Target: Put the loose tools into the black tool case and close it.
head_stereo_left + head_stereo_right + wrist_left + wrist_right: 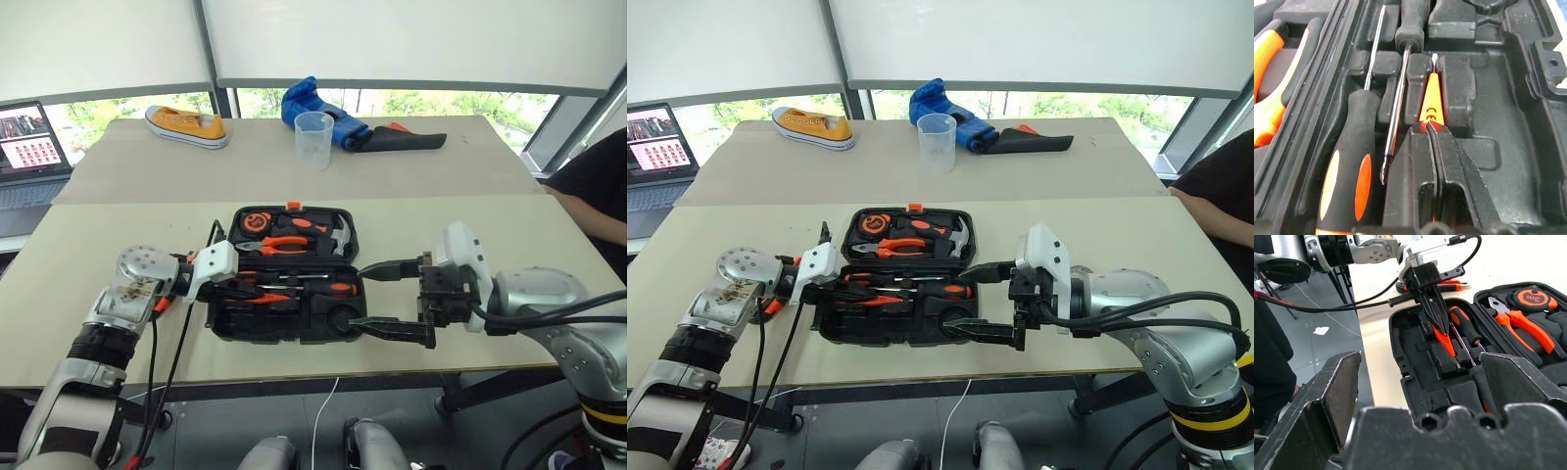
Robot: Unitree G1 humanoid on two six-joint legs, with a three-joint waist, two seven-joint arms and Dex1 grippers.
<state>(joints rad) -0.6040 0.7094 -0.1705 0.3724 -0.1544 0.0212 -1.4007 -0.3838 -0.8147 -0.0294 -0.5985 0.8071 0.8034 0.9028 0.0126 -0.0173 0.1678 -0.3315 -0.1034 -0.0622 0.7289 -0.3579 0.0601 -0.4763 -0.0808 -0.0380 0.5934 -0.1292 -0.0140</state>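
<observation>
Lying open at the centre of the frame on the beige worktop: the black tool case, orange latch at its far edge. Pinching the slim orange tester screwdriver between fully closed fingers: the left end effector, reaching in from the left and holding the tester over a moulded recess in the near half. Resting beside it in the near half: two long screwdrivers with orange-and-black handles. Sitting in the far half: pliers, hammer, round tape measure. Hovering at the case's right edge, fingers spread wide, gripping nothing: the right end effector. Standing farther back, in the upper frame: clear cup, yellow shoe, blue glove.
</observation>
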